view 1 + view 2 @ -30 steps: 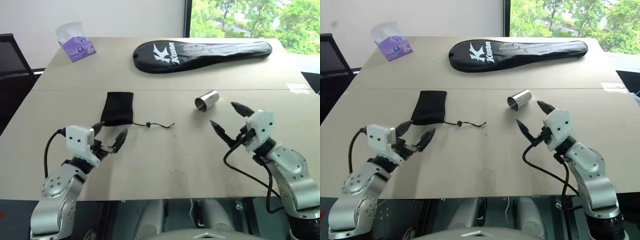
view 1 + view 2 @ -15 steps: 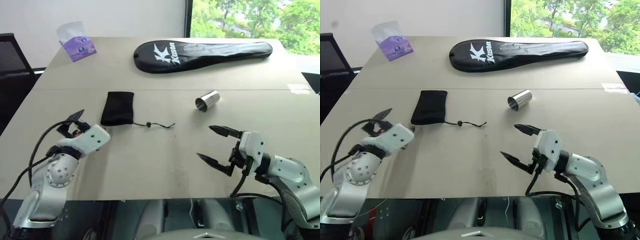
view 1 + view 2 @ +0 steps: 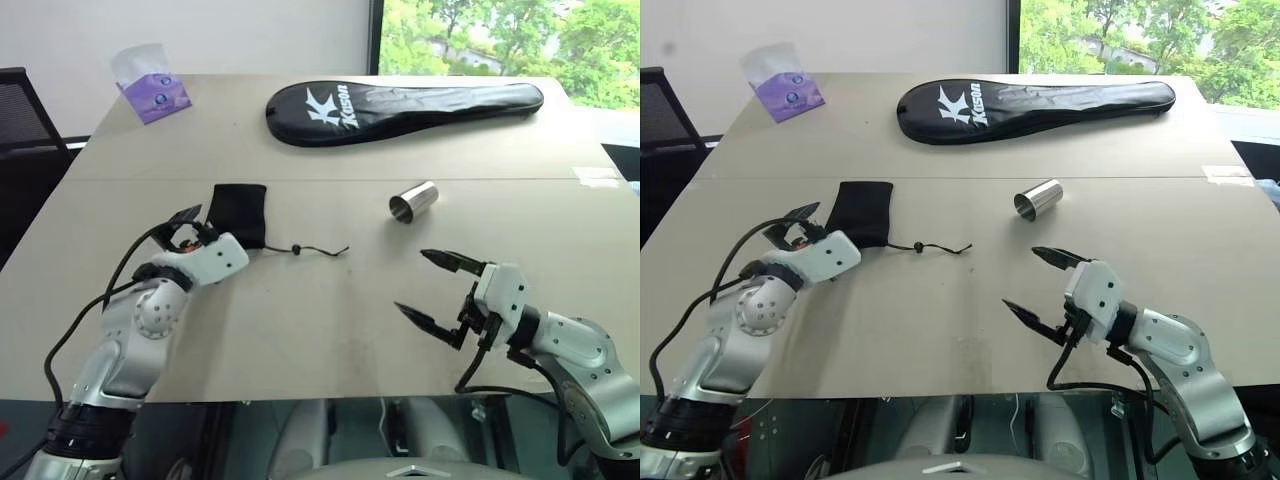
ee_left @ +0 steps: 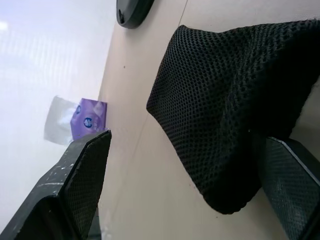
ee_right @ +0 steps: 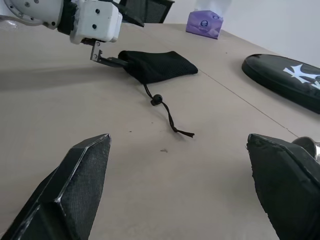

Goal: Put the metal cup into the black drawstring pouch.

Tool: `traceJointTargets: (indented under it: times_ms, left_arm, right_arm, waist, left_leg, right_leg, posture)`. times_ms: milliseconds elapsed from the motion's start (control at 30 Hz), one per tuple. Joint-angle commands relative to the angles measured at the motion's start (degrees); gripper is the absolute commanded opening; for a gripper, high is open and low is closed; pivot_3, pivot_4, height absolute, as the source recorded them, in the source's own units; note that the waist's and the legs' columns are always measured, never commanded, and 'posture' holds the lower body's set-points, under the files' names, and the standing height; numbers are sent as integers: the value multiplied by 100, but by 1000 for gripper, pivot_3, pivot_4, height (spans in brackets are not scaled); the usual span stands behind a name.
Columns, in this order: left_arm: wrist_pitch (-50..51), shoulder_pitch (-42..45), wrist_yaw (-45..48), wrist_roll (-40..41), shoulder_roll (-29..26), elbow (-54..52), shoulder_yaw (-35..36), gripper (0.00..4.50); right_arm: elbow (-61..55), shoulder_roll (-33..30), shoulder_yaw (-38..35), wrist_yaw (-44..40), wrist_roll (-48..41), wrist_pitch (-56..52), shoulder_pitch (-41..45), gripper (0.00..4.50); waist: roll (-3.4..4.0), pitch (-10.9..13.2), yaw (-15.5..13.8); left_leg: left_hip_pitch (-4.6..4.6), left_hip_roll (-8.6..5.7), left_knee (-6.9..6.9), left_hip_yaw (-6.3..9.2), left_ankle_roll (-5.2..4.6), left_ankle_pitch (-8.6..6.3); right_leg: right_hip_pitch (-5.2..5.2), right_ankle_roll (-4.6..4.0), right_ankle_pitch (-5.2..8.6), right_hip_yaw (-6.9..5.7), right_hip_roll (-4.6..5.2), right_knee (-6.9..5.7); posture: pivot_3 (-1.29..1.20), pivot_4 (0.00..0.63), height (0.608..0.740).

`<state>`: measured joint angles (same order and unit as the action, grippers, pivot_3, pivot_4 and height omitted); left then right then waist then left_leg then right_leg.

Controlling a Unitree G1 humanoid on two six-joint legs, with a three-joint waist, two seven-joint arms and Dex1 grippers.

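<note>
Partly hidden black drawstring pouch [image 3: 238, 212] behind spread left gripper [image 3: 200, 228], right gripper [image 3: 433, 290] spread

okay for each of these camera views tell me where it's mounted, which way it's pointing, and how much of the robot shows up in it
Left and right eye views: on the head, looking forward and down over the table; both arms show, left gripper at the black drawstring pouch, right gripper open, near the metal cup.
Left wrist view: along its own open fingers, at the pouch's corner.
Right wrist view: along its own fingers, across the table toward the pouch and left gripper.
Shared: both wrist views show the pouch, tissue pack and racket cover.
</note>
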<state>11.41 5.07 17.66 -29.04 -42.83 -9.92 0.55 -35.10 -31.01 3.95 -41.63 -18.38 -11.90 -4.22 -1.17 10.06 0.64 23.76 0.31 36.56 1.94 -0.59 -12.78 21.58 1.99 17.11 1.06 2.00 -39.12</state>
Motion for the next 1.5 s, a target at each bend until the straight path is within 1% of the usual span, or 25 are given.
traceJointTargets:
  times_ms: [33,67,133,167,200,233,333,367,400,467,533,600,700,800,900,967,1033,1100,1133,1167,1233,1267,1400,1500]
  left_arm:
    - [173,230,173,-83,72,-57,-139,3963]
    - [183,280,231,-100,88,-47,-211,3737]
    - [222,385,352,-54,142,-24,-301,2699]
    - [256,430,400,-20,174,-26,-329,2305]
    - [325,496,508,33,201,-40,-358,2006]
    - [374,540,589,61,220,-52,-374,1329]
    - [649,648,936,371,367,-224,-325,79]
    - [883,708,1096,637,511,-347,-237,79]
    - [1331,784,1338,923,660,-506,-158,79]
    - [1902,923,1573,1225,857,-699,-60,79]
    - [2635,1128,1779,1516,1043,-899,-34,79]
    - [3183,1323,1913,1769,1192,-1085,-71,79]
    - [4005,1661,1950,2040,1385,-1248,-143,79]
    - [4474,1921,1825,2160,1471,-1225,-173,79]
    - [4561,2004,1677,2205,1449,-1162,-216,79]
    - [4498,2021,1570,2167,1376,-1142,-278,0]
    - [4554,2047,1501,2220,1369,-1156,-276,0]
    - [4643,2073,1460,2289,1372,-1194,-292,0]
    - [4678,2090,1438,2322,1374,-1206,-305,0]
    - [4741,2122,1411,2369,1401,-1210,-297,0]
    - [4903,2223,1389,2498,1450,-1192,-263,0]
    - [5094,2307,1409,2617,1508,-1176,-216,0]
    - [5941,2773,1404,3179,1944,-914,165,0]
    - [6311,3069,1593,3571,1972,-609,197,0]
  right_arm:
    - [-240,43,-21,148,23,38,37,4500]
    - [-248,35,-13,192,54,0,43,4500]
    - [-252,39,-3,310,119,-107,82,4500]
    - [-255,44,-8,365,137,-157,96,4500]
    - [-241,76,-24,520,249,-222,155,4500]
    - [-235,99,-35,632,333,-271,198,4500]
    - [-211,15,70,1085,857,-921,508,4500]
    - [-175,-75,214,1277,1267,-1233,721,4500]
    - [-107,-148,393,1469,1680,-1614,979,4500]
    - [38,-151,635,1703,2109,-2130,1379,4500]
    - [215,95,768,1821,2156,-2328,1771,4500]
    - [537,523,870,2041,2184,-2773,2267,4500]
    - [1189,1061,1202,2263,2428,-3063,3034,4500]
    - [2009,1503,1406,2629,2742,-3077,3621,4500]
    - [3063,1705,1364,3399,3276,-3011,4057,4500]
    - [3488,1547,1480,3601,3616,-2838,4188,3960]
    - [3631,1517,1397,3616,3654,-2827,4223,3155]
    - [3698,1471,1349,3591,3696,-2838,4240,2137]
    - [3718,1459,1340,3579,3717,-2824,4244,1755]
    - [3720,1446,1345,3565,3743,-2798,4242,1100]
    - [3670,1431,1364,3528,3779,-2756,4232,161]
    - [3592,1435,1348,3499,3780,-2769,4209,70]
    - [3004,1479,1107,3226,3524,-2791,3921,70]
    - [2189,1569,816,2791,2980,-2821,3488,70]
  waist:
    - [0,0,-1]
    - [0,0,-1]
    - [0,0,3]
    - [0,0,3]
    - [0,0,2]
    - [0,0,4]
    - [0,0,8]
    - [0,0,13]
    - [0,1,12]
    - [0,1,8]
    - [0,1,8]
    - [0,1,15]
    - [-1,2,48]
    - [-1,2,36]
    - [-1,2,23]
    - [-1,2,-6]
    - [-1,2,-1]
    - [-1,2,21]
    - [-1,2,38]
    - [0,3,51]
    - [0,3,53]
    - [0,2,52]
    - [-1,3,37]
    - [-1,3,30]
  left_leg:
    - [0,0,0,0,0,0]
    - [0,-1,1,0,0,0]
    - [0,-2,2,0,0,0]
    - [0,-2,2,0,0,0]
    - [0,-2,3,0,0,0]
    - [0,-2,6,0,0,0]
    - [0,-3,15,-3,0,0]
    - [-1,-3,19,-4,0,0]
    - [-1,-4,28,-7,0,0]
    - [3,-5,50,-7,0,0]
    - [2,-5,59,-4,1,0]
    - [2,-5,62,1,1,0]
    - [4,-5,63,-2,1,1]
    - [5,-6,65,0,2,1]
    - [6,-7,64,-2,4,3]
    - [10,-13,63,-2,23,14]
    - [12,-17,63,-1,26,16]
    - [12,-17,60,-4,26,16]
    - [12,-15,59,-3,26,16]
    - [11,-13,57,-4,25,15]
    - [9,-11,55,-4,19,11]
    - [9,-11,55,-4,18,11]
    - [12,-13,57,-5,3,2]
    - [12,-12,58,-1,4,2]
  right_leg:
    - [0,0,0,0,-1,-1]
    - [0,0,0,0,-1,-3]
    - [0,0,0,1,0,-7]
    - [1,0,0,1,0,-9]
    - [2,0,0,1,0,-12]
    - [2,0,0,0,0,-17]
    - [10,0,0,3,-1,-35]
    - [12,0,0,4,-1,-42]
    - [13,0,1,5,-2,-54]
    - [15,0,1,3,-5,-69]
    - [13,0,1,1,-12,-75]
    - [11,0,1,-2,-22,-78]
    - [13,0,1,3,-25,-80]
    - [14,0,1,0,-26,-80]
    - [15,0,1,2,-23,-77]
    - [18,0,1,1,-17,-75]
    - [18,0,1,0,-10,-73]
    - [19,0,1,4,-10,-73]
    - [20,0,1,4,-11,-74]
    - [20,0,1,6,-12,-75]
    - [21,0,1,6,-14,-75]
    - [21,0,1,5,-18,-75]
    - [20,1,1,4,-17,-74]
    - [20,1,1,2,-19,-74]
  posture:
    - [0,150,740]
    - [0,150,740]
    - [0,150,740]
    - [0,150,740]
    - [0,150,740]
    - [0,150,740]
    - [0,150,740]
    - [0,150,740]
    - [0,150,740]
    - [0,150,740]
    - [0,150,740]
    - [0,150,740]
    - [0,150,740]
    - [0,150,740]
    - [0,150,740]
    - [0,150,740]
    - [0,150,740]
    - [0,150,740]
    - [0,150,740]
    - [0,150,740]
    - [0,150,740]
    - [0,150,740]
    - [0,150,740]
    - [0,150,740]
